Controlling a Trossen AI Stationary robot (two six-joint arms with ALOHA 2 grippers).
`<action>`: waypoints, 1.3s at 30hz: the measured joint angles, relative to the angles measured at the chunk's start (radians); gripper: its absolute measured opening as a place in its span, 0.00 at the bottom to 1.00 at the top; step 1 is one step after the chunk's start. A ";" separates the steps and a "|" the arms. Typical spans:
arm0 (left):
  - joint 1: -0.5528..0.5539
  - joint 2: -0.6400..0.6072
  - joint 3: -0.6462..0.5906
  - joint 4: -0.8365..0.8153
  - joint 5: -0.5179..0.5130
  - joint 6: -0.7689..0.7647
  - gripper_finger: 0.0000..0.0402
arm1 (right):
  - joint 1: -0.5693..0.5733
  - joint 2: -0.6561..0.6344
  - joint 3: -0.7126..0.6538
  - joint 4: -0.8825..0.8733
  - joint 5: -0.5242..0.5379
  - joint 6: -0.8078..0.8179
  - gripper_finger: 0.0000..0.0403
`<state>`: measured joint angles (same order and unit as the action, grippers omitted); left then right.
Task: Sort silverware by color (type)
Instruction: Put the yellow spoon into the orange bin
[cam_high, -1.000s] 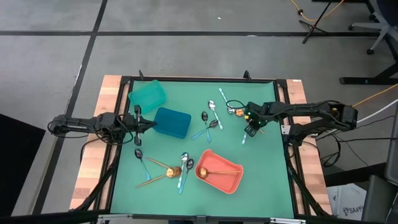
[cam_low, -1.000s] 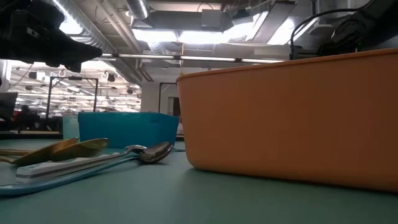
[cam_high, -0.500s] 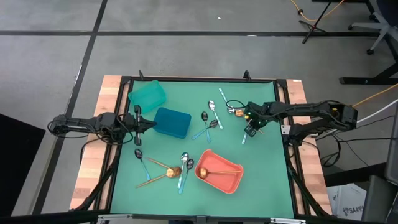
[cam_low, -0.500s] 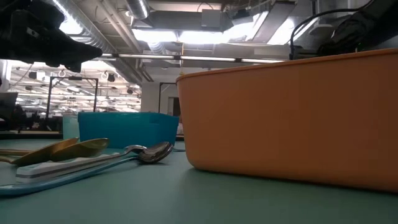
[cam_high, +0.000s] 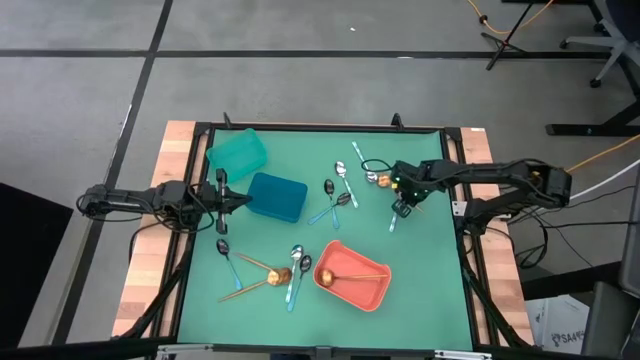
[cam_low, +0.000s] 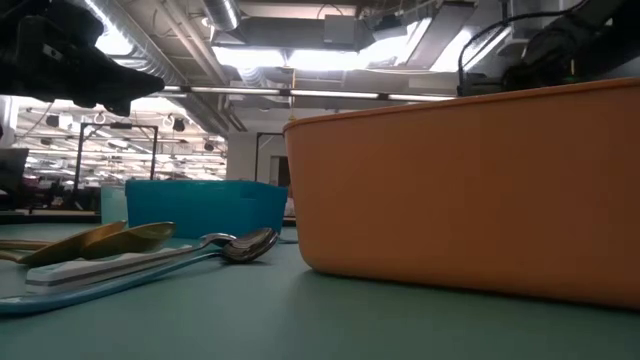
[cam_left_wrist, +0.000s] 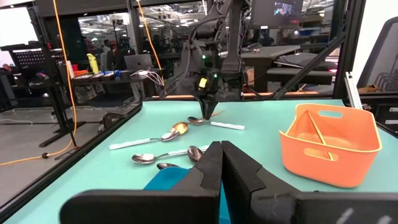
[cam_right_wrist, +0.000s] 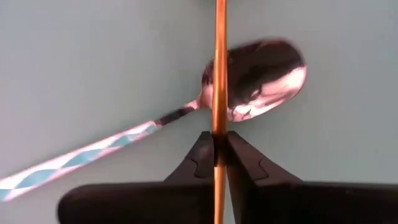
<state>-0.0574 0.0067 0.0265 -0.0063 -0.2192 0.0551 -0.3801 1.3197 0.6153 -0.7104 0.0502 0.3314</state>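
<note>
My right gripper (cam_high: 401, 192) is at the right side of the green mat, shut on a copper-gold utensil (cam_high: 386, 181). Right below it a silver spoon (cam_right_wrist: 261, 78) with a light-blue patterned handle (cam_right_wrist: 81, 155) lies flat on the mat. Another silver spoon (cam_high: 365, 168) lies just beyond. More silverware lies mid-table (cam_high: 335, 195) and near the front left (cam_high: 270, 272). One copper spoon (cam_high: 350, 277) lies inside the coral bin (cam_high: 372, 296). My left gripper (cam_high: 240, 200) is shut and touches nothing, waiting at the left beside the blue bin (cam_high: 277, 196). My right gripper pinches the copper-gold utensil's thin handle (cam_right_wrist: 219, 93) between its two fingers (cam_right_wrist: 202, 155), which point down at the mat from above. The handle runs on past the fingertips on both sides. I cannot tell whether either end of it touches the mat.
A teal bin (cam_high: 237, 152) stands at the far left corner and the blue bin beside it. The coral bin fills much of the low view's right half. Bare mat shows at the near right (cam_high: 425, 260) and near the far edge (cam_high: 300, 145).
My right gripper has shifted slightly toward the table's far left, and has just shut on the copper-gold utensil. Nothing else has moved.
</note>
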 joint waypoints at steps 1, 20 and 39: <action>0.000 0.000 0.000 0.000 0.000 0.000 0.00 | 0.000 0.000 0.015 -0.013 0.000 -0.001 0.01; 0.000 0.000 0.000 0.000 0.000 0.000 0.00 | 0.211 -0.003 0.439 -0.260 -0.044 0.009 0.01; 0.000 0.000 0.000 0.000 0.000 0.000 0.00 | 0.704 0.029 0.657 -0.220 -0.168 0.356 0.00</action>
<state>-0.0572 0.0063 0.0263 -0.0059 -0.2192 0.0551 0.3239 1.3484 1.2724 -0.9301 -0.1174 0.6875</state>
